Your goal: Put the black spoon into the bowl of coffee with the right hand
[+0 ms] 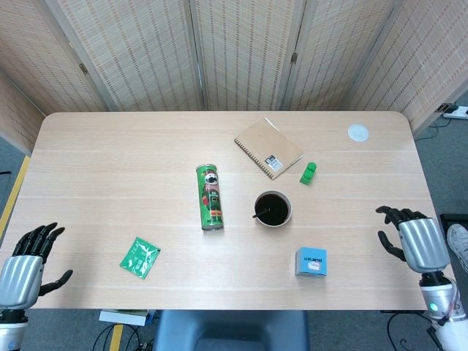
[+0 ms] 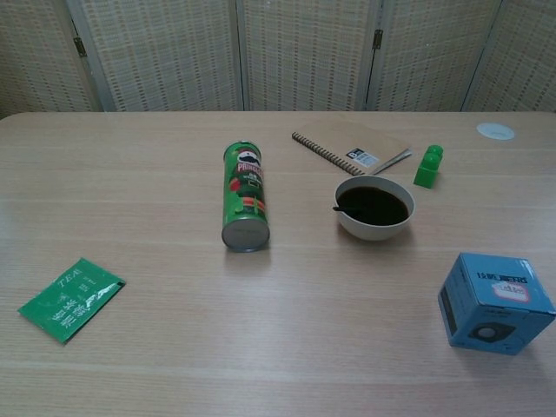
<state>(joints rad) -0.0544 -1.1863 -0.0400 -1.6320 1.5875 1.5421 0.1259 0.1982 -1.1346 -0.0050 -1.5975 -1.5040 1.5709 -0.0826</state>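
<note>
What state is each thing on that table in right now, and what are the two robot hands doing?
Spoon: in the bowl, handle leaning on the rim.
Bowl: upright, full of coffee.
Can: lying on its side.
Notebook: closed, flat.
Tea packet: flat, looks sealed.
Green block: upright.
Blue box: closed.
Left robot hand: empty, fingers apart, above the table's left front corner.
Right robot hand: empty, fingers apart, above the table's right side.

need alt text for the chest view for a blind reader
A black spoon rests in a white bowl of coffee on a wooden table, with no hand in view. Around it lie a green chip can, notebook, blue box and tea packet.
</note>
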